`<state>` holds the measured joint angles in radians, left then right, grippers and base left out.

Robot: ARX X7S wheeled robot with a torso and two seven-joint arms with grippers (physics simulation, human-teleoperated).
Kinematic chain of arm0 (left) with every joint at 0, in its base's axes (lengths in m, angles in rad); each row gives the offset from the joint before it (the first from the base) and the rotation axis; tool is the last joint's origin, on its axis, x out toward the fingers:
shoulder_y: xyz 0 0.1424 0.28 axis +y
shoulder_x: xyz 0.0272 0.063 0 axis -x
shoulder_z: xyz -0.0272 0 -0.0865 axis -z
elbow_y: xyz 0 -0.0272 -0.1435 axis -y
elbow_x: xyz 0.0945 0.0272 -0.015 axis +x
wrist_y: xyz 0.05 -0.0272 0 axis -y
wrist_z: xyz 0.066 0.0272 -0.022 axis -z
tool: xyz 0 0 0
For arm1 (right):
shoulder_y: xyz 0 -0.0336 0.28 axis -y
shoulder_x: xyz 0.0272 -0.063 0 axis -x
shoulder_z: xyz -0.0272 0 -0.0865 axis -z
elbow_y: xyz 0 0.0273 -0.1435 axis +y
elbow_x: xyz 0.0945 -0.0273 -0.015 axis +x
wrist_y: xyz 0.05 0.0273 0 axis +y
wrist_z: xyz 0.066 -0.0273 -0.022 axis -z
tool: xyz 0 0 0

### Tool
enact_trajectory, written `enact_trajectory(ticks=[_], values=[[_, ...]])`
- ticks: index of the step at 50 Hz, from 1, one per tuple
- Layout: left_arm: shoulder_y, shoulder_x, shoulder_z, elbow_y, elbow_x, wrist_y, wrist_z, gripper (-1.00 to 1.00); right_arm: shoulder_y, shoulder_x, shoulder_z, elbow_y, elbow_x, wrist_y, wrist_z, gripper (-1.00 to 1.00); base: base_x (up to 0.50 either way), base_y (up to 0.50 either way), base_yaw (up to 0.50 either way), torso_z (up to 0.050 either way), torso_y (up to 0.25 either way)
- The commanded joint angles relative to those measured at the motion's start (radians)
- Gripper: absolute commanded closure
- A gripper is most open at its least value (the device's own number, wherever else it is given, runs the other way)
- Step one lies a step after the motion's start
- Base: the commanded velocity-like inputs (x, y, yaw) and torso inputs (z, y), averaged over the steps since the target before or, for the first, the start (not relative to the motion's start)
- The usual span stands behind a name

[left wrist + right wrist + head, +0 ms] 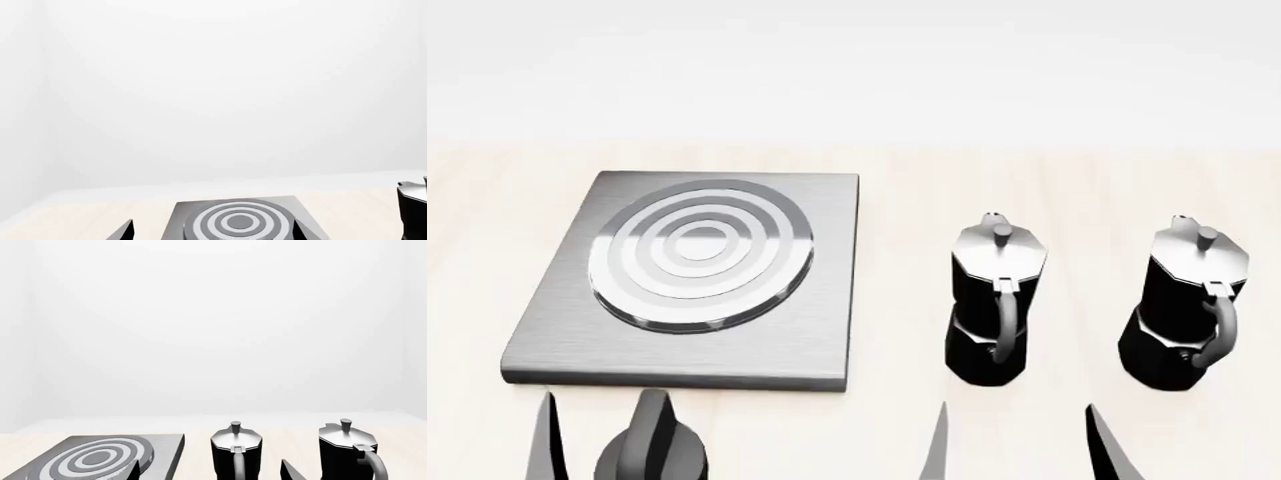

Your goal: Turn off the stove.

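Pale wood tabletop (1068, 180) carries flat brushed grey metal stove plate (694, 285), black ridged knob (651, 450) at its near edge. Two black-and-silver moka pots (997, 300) lidded, contents hidden. Left gripper (601, 445) open, not yet around knob; right gripper (1021, 445) spread wide.

Light: bright, even, diffuse white
Shadows: faint, barely any on the counter (1054, 180)
Focus: sharp, no blur
Glare: soft sheen on stove (694, 280)

The table (1068, 180) is a pale, light-wood surface. Three items rest directly on it. The stove (814, 330), a flat square grey metal plate with a round concentric-ring burner, sits at 9 o'clock from the table centre. Two black-and-silver moka pots stand upright at 3 o'clock: the nearer moka pot (994, 300) beside the plate, the farther moka pot (1185, 305) beyond it, apart.
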<state>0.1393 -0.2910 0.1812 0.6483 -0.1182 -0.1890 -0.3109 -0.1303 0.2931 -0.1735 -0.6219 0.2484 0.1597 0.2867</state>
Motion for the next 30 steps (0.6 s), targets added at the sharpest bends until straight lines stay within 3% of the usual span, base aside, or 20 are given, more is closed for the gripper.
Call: enact_trajectory(ticks=[1,30], values=[[0.0,-0.007,0.006,0.0,-0.002,0.001,-0.006,-1.0,0.001,0.006,-0.006,0.003,0.002,-0.004,0.006,-1.0,0.0,0.0,0.0,0.0,-0.162],[0.0,-0.02,0.016,0.0,-0.012,0.005,-0.021,-1.0,0.002,0.018,-0.013,0.006,0.011,-0.016,0.019,-1.0,0.0,0.0,0.0,0.0,-0.169]])
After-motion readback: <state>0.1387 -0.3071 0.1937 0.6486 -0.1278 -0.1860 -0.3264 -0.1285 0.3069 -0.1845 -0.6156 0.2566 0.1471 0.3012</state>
